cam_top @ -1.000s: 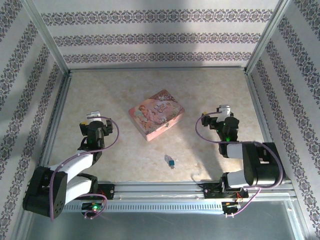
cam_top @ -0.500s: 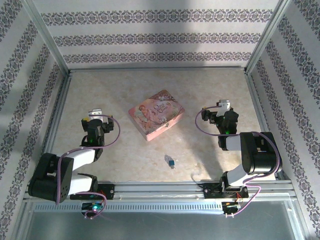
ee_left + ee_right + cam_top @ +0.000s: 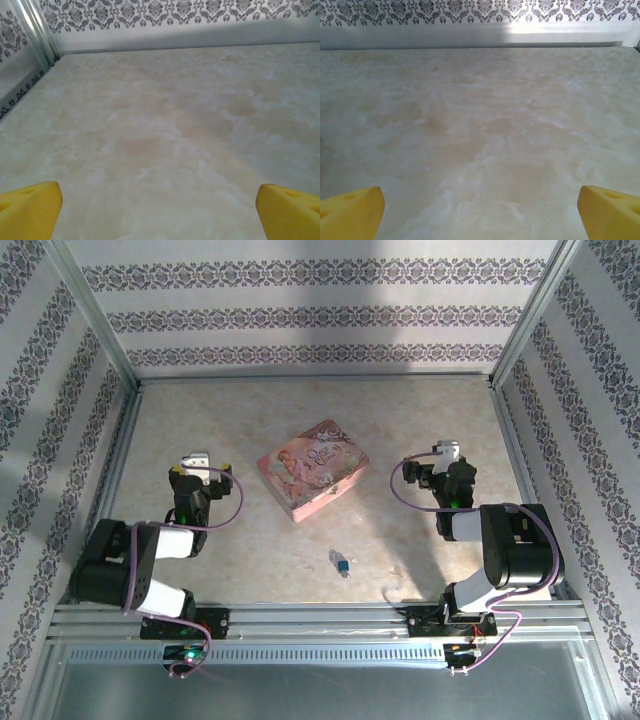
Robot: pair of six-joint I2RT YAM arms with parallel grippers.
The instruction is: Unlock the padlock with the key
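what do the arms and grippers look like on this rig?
Left arm and right arm: black joint housings, white links, a purple cable looping along each, small green lights. Left gripper and right gripper: black bodies with a white block on top; fingers are blocky yellow pads.

Bench (image 3: 250,420): pale marbled top; patterned walls at 9, 12 and 3 o'clock, a metal rail (image 3: 320,618) along 6 o'clock.
Tin (image 3: 313,468): pink pictured box near the centre, lying flat, turned askew.
Padlock (image 3: 340,562): tiny, blue-green with a pale metal part, at 6 o'clock of the tin, well apart from it, near the rail.
Left fingers (image 3: 200,466): at 9 o'clock of the tin, apart from it, pointing toward 12 o'clock over bare bench.
Right fingers (image 3: 438,462): at 3 o'clock of the tin, apart from it, over bare bench.
Arms: both bent at the elbow, bases at 7 and 5 o'clock, a purple cable looped on each.
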